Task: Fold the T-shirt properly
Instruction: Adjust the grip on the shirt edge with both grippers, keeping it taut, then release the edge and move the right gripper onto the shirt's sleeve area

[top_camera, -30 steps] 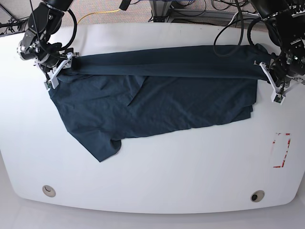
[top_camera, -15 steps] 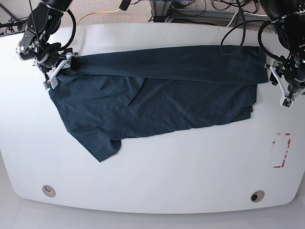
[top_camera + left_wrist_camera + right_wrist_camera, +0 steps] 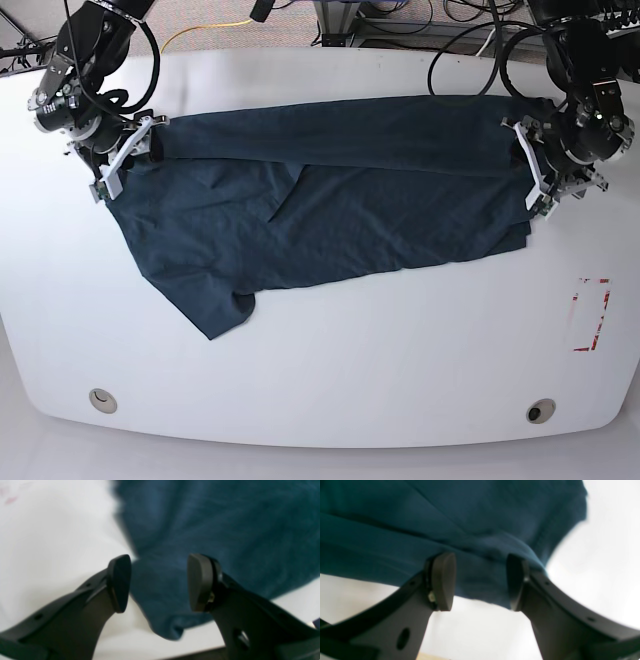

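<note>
2 tools, left tool [image 3: 158, 582] and right tool [image 3: 480, 581], gape over blurred T-shirt [image 3: 330, 210] edges, arms cut off.

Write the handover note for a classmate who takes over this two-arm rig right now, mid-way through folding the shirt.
Left pincer: open, pads either side of a shirt corner, not closed on it.
Right pincer: open, at the opposite end of the fold, cloth between the pads but not pinched.
Shirt: flat on the table, lying sideways, far long edge folded over toward the middle as a band.
Done: first lengthwise fold.
Left: near side and the sleeve sticking out at the front are unfolded; likely fold those in, then fold crosswise. Regrasp first, since neither pincer holds cloth.
</note>
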